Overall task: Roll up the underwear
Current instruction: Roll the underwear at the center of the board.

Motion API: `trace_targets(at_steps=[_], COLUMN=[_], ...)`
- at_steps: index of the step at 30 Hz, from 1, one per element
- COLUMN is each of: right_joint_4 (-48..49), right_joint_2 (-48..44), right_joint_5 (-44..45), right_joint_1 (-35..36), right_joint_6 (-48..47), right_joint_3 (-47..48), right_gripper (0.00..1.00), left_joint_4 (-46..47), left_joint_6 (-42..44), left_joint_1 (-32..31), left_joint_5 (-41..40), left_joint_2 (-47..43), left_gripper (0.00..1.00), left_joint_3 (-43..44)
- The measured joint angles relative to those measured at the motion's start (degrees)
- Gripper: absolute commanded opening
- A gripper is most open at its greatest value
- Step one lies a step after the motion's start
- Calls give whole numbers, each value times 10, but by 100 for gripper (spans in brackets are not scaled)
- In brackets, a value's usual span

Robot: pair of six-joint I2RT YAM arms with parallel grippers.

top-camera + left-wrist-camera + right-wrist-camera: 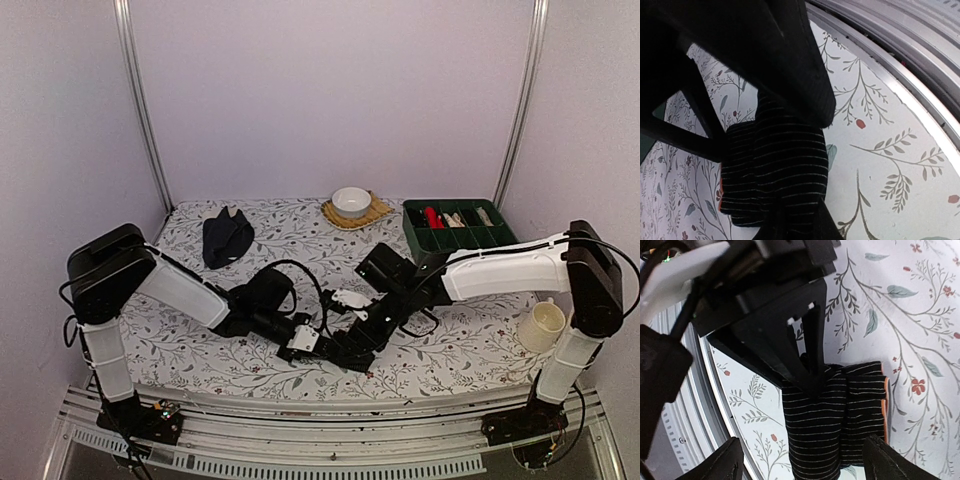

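Observation:
One black underwear lies flat at the back left of the table. The other is a folded black bundle with thin white stripes and an orange edge, shown in the left wrist view and the right wrist view. It lies by the table's front edge and is mostly hidden under the grippers in the top view. My left gripper is shut on the bundle's end. My right gripper is open, with one finger on each side of the bundle, not touching it.
A white bowl on a woven mat stands at the back. A green compartment tray holds small items at the back right. A cream cup stands at the right. The metal front rail runs close by the bundle.

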Motion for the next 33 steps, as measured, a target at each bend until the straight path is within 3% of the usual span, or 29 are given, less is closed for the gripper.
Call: trace_targets(at_steps=[10,21,27,33], right_joint_4=[0,7,12,8], right_joint_2=[-21,37,67,75], right_joint_5=[12,-50,-96,-118], right_joint_1=[-35,-79,-85,-86], right_joint_6=[-3,-23,-37,-49], right_joint_3=[0,0,1,12], right_gripper=[94,97,92,77], left_joint_4=[-107,-204,-243,-285], left_joint_6=[-23,-28,-28,-32], left_joint_1=[16,24,29,37], left_joint_5=[55,80,93,113], left_joint_2=[40,59,71,87], left_gripper=[0,0,0,0], left_joint_3=[83,141,166,196])
